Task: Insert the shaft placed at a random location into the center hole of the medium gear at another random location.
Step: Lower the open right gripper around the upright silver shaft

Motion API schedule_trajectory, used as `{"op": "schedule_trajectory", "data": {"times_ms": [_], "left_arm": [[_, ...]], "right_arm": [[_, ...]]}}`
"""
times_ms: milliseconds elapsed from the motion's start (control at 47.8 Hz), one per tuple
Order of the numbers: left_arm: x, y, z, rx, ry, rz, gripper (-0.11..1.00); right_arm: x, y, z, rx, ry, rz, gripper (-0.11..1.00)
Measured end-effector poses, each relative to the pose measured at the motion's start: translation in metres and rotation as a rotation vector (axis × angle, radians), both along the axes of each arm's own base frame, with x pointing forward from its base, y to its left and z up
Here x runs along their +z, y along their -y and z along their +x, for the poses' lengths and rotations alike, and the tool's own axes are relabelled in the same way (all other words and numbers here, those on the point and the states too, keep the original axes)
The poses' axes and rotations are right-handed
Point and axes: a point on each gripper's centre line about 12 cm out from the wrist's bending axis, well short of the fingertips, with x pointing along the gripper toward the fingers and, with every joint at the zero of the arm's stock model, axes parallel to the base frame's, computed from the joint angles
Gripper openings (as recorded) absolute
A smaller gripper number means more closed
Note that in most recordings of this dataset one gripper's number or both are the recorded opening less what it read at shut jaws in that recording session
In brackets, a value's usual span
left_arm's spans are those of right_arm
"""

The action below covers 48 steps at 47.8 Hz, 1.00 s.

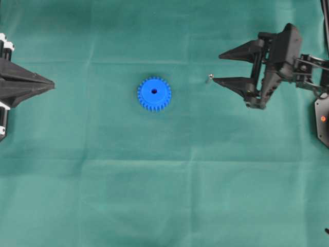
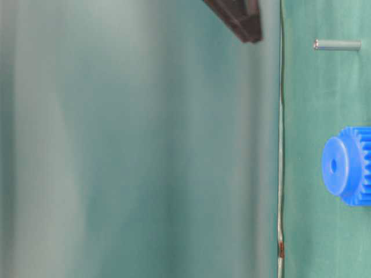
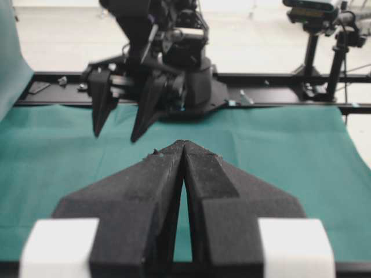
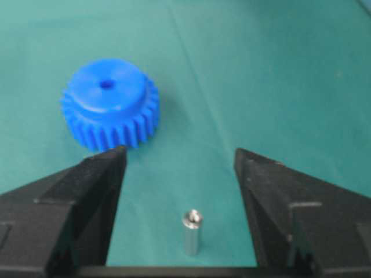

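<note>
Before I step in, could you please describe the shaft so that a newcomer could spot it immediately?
Start at the blue gear in the middle of the green cloth, then look toward the open right gripper. Just off the tip of one finger stands the shaft, apart from the gear. It is the only silvery metal pin, far smaller than the toothed wheel.

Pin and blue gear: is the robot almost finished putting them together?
Not yet. Nothing is done: the pin stands alone on the cloth, apart from the gear, whose hole is empty. In hand: the open right tool is approaching the pin. Left: grip, carry, insert. The left tool sits shut, far off.
</note>
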Motion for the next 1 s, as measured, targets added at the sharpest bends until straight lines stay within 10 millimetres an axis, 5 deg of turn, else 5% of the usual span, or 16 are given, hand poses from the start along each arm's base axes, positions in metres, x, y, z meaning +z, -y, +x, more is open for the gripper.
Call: {"op": "schedule_trajectory", "data": {"times_ms": [418,816,1004], "left_arm": [[-0.002,0.0,0.001,0.002,-0.014,-0.003,0.0],[-0.003,0.0,0.001,0.001,-0.02,-0.009,0.0],[-0.003,0.0,0.001,0.001,-0.025,-0.009,0.0]], "right_arm": [[-0.052,0.01,0.012,-0.054,-0.072,0.04,0.73],[-0.06,0.012,0.013,-0.065,-0.089,0.047,0.7],[-0.06,0.012,0.014,-0.063,-0.089,0.047,0.47]]}}
